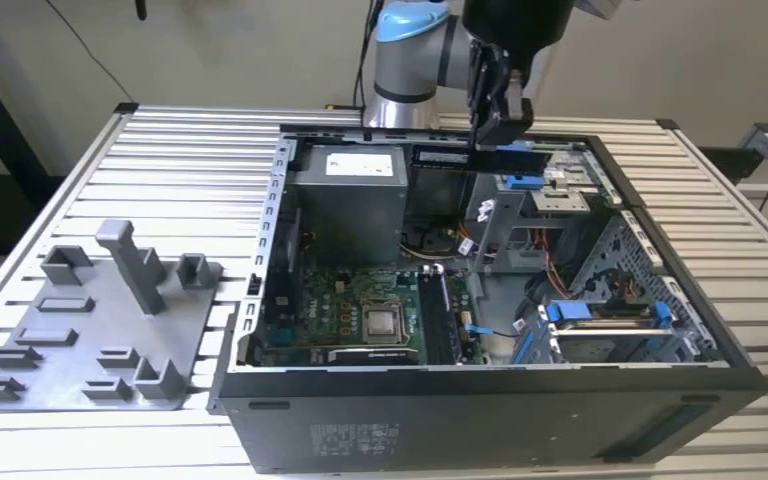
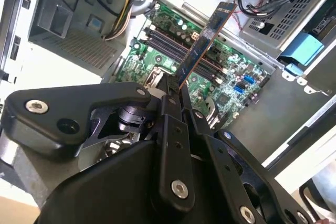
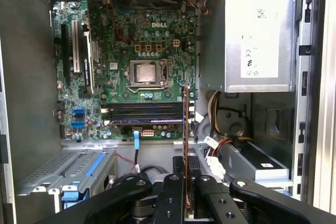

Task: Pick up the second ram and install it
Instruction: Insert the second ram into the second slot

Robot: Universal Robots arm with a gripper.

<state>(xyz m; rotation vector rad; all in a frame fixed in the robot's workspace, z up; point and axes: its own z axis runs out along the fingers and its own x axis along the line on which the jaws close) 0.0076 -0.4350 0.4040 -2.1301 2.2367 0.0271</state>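
Hand (image 1: 499,135) is pressed shut on the second ram (image 1: 458,157), pinching its flat faces along one long edge. It holds the stick in the air over the open computer case (image 1: 491,420), at the end nearer the counter's (image 1: 171,160) far edge. In the second wrist view the stick juts out above the motherboard (image 2: 236,77). The stick looks light, thin and stiff, and probably fragile, so it is best gripped on the bare board margin, clear of chips and contacts.

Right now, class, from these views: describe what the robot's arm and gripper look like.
The arm is a silver-grey tube with a light-blue joint cap. The gripper is black, built from flat hinged bars fastened with round silver screws.
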